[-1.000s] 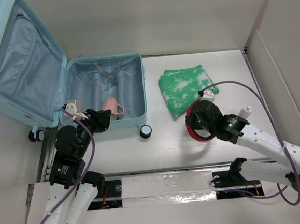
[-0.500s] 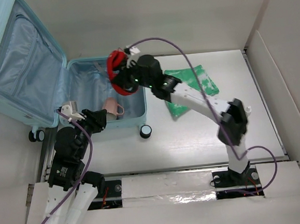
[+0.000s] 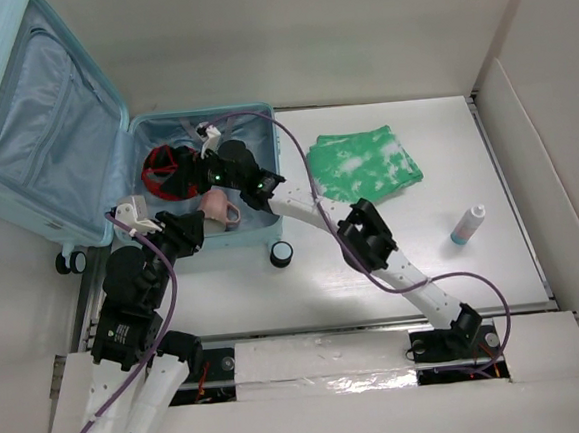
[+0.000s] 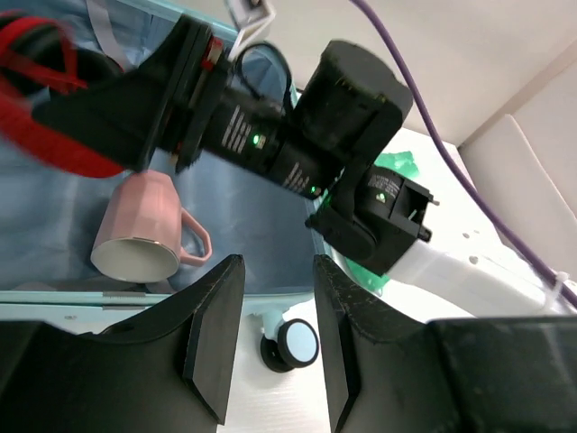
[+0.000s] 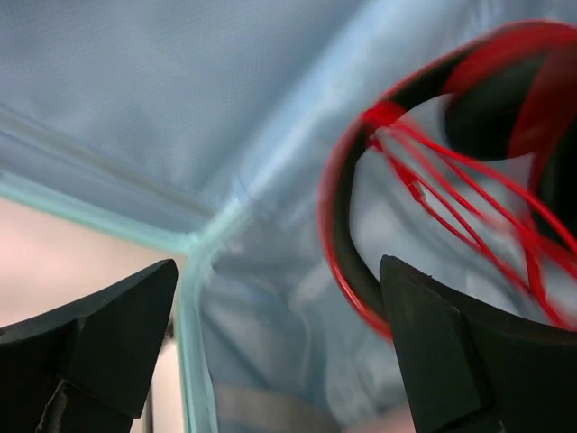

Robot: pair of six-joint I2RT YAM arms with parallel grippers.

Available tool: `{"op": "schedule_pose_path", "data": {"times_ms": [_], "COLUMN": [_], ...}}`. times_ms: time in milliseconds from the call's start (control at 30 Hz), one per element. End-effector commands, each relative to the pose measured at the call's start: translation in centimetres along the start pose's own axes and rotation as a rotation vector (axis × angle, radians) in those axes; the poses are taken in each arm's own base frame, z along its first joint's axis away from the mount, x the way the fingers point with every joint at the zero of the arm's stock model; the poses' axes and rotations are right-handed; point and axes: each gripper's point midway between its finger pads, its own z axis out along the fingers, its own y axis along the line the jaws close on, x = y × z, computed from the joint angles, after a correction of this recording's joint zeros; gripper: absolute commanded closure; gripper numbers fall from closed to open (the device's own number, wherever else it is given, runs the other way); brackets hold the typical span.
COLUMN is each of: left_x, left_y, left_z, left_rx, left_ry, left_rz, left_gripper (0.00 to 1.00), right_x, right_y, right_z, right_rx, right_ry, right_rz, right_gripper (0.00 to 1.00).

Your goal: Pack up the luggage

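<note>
— So, what has changed in the last second?

— The right arm has swung over from the open surface (image 3: 393, 258). A second ago the right pincer (image 5: 275, 271) was clenched on a red-and-black looped item (image 3: 165, 169) out near the green cloth. Now its jaws stand wide apart, released, and the item sits in the luggage, toward the far left of the base, just beside the pink mug (image 3: 216, 204). I cannot tell what the item is. The wrist view is blurred, so I also can't say whether it has settled or is only just dropping.

— And the luggage (image 3: 42, 136) itself?

— It is at the left end of the surface and open. The lid leans up and away to the left, the base lies flat, and the mug is on its side near the front wall.

— The other arm?

— It has barely shifted. The left pincer (image 4: 278, 271) hovers over the near wall of the base, jaws partly apart, grasping nothing.

— What does that mean for the packing?

— One more thing is in, I'd judge. The folded green-and-white cloth (image 3: 364, 168) and a small bottle (image 3: 468, 225) are still out on the right, well apart from the case, and the lid is up. So there is work left, and the right arm should draw back without catching those loops.
</note>
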Motion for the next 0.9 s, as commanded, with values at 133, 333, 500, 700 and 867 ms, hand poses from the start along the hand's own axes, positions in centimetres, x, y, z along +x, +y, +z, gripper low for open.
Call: {"op": "schedule_pose_path", "data": {"times_ms": [133,333,500,700,867], "left_x": [-2.1,-2.1,-2.2,-2.1,-1.9], "left_y": [-1.4,-1.5,-1.7,-1.9,-2.1], "left_z": [-0.4,-0.5,-0.7,-0.7,-0.5], "left_rx": [0.045,0.055,0.065,0.078,0.089], "left_ry": [-0.055,-0.058,-0.063,-0.059,-0.05], "left_rz": [-0.008,-0.005,-0.002,0.001,0.005], "left_gripper": [0.67,0.67,0.66,0.66,0.66], "right_x": [-11.7,-15.3,-19.0,-14.7,-12.3], "right_y": [9.3,9.9,6.4,-6.1,-7.8], "right_z": [-5.6,-13.2,-27.1,-52.4,-67.2], "right_rx": [-0.09,0.032,0.458,1.303,1.596], "right_ry": [-0.169,-0.252,-0.467,-0.695,-0.897], "right_rz": [-0.213,-0.269,-0.274,-0.066,0.003], "right_gripper": [0.0,0.6,1.0,0.18,0.0]}}
